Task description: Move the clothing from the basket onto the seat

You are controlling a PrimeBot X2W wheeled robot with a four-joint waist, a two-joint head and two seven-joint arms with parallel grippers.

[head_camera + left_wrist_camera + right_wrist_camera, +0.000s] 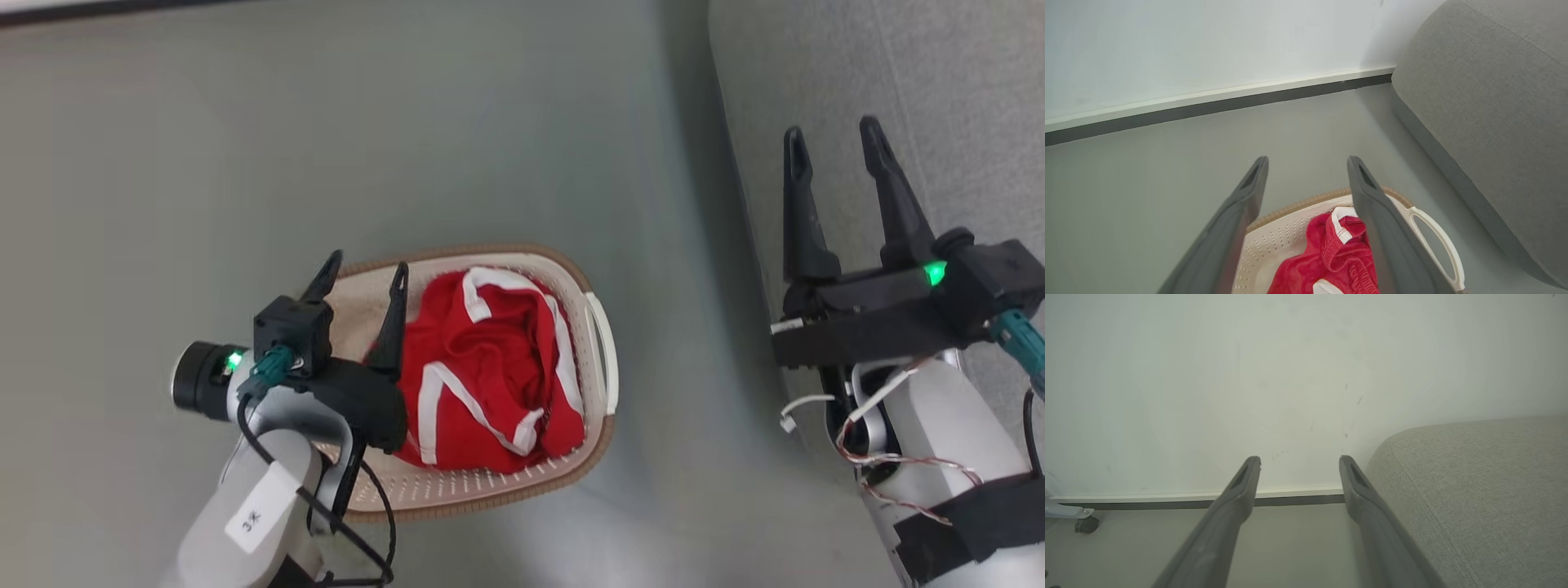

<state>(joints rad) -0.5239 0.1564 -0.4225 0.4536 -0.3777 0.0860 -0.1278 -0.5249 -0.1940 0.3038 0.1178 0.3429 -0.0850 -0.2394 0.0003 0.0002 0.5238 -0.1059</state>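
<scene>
Wearing a white "3" forearm sticker [253, 516], the left tool [367, 263] gapes over the cream perforated basket [490, 490] beside red white-trimmed clothing [490, 367]; the right tool [831, 129] gapes at the grey fabric seat [939, 82] edge.

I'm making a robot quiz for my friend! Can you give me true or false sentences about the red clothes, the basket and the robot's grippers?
1. The red clothing lies in the basket. True.
2. The left gripper is shut on the clothing. False: it is open over the basket and holds nothing.
3. The basket stands on the seat. False: it stands on the floor, beside the seat.
4. The right gripper is open and empty. True.
</scene>
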